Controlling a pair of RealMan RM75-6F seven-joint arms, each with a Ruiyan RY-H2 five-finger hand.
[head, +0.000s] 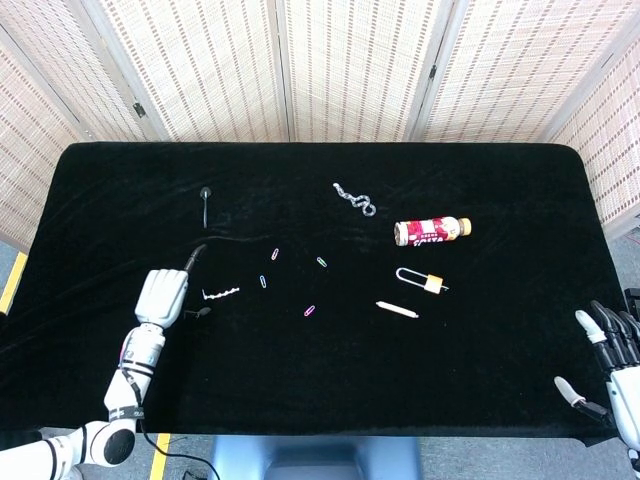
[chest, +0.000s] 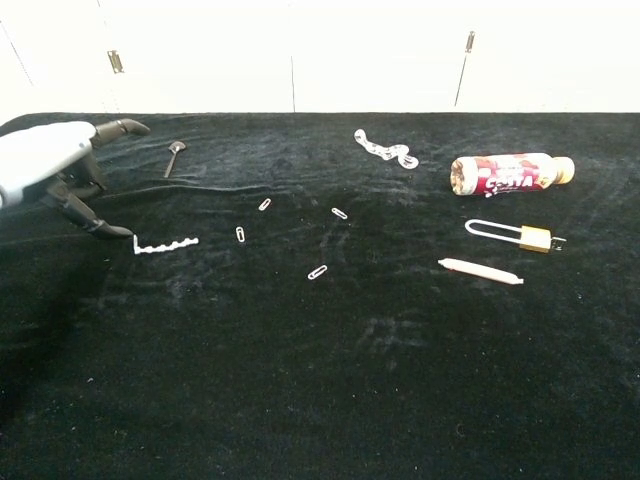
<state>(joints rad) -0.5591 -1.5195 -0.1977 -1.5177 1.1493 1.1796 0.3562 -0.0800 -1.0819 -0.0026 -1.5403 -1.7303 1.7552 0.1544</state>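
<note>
Beside left hand (chest: 45, 165), comb (chest: 165, 244) crosswise

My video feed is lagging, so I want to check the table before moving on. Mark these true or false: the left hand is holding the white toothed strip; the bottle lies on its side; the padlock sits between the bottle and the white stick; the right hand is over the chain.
1. The left hand holds the white toothed strip. False: the strip lies on the cloth beside the open fingers.
2. The bottle lies on its side. True.
3. The padlock sits between the bottle and the white stick. True.
4. The right hand is over the chain. False: it is at the table's near right edge.
</note>
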